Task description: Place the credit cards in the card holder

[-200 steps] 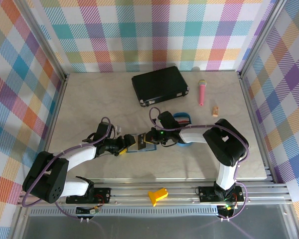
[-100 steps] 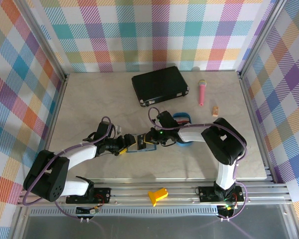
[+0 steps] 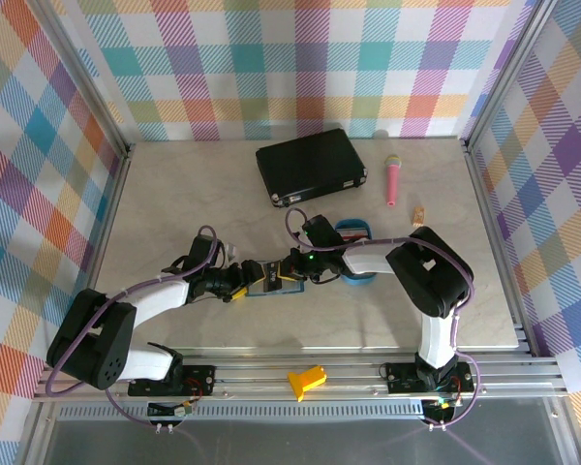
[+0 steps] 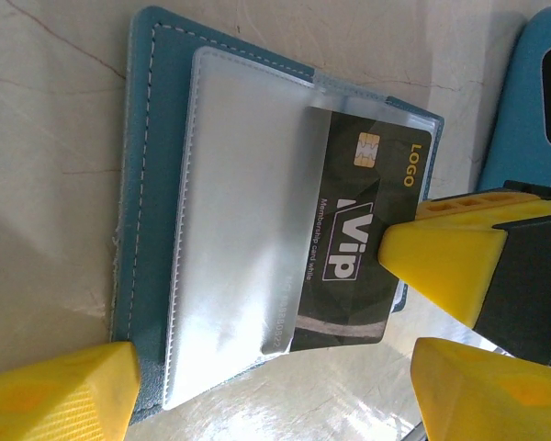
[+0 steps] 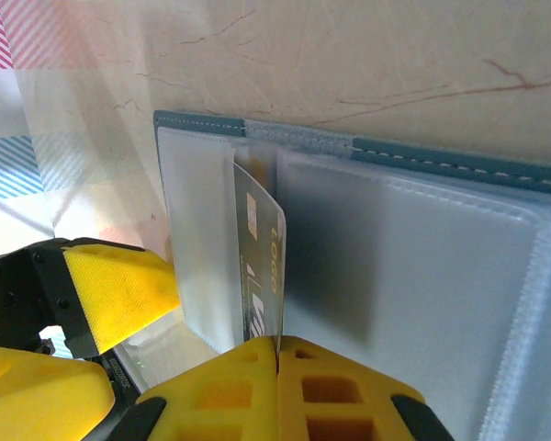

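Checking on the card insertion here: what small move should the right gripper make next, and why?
Probably slide the black credit card deeper into the clear pocket of the card holder. The right gripper pinches the card's outer edge, only a narrow strip sits under the pocket, and most of the card lies outside it.

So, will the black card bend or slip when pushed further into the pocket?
Probably stiff: the black card looks flat though pinched at one edge by the right claw. Its smooth face may slip.
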